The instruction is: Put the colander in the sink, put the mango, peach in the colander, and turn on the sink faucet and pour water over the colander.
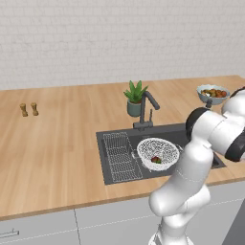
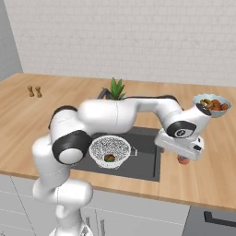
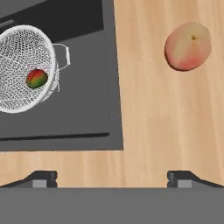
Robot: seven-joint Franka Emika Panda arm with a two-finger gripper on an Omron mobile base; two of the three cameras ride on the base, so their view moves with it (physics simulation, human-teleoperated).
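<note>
The white wire-mesh colander (image 1: 158, 152) (image 2: 109, 148) (image 3: 22, 65) sits in the dark grey sink (image 1: 117, 158) (image 3: 83, 113). The mango (image 1: 156, 160) (image 2: 109, 158) (image 3: 37, 78), dark red with a green patch, lies inside it. On the wooden counter right of the sink rests the pinkish-orange peach (image 3: 188, 46) (image 2: 184, 160). My gripper (image 3: 112, 178) hovers open above the counter near the peach, nothing between its fingers. The sink faucet (image 1: 146, 109) stands behind the basin, with no water showing.
A grey-blue bowl of fruit (image 1: 213, 93) (image 2: 212, 105) stands at the back right of the counter. A potted plant (image 1: 135, 98) (image 2: 116, 89) is behind the faucet. Two small shakers (image 1: 28, 109) (image 2: 34, 91) stand far left.
</note>
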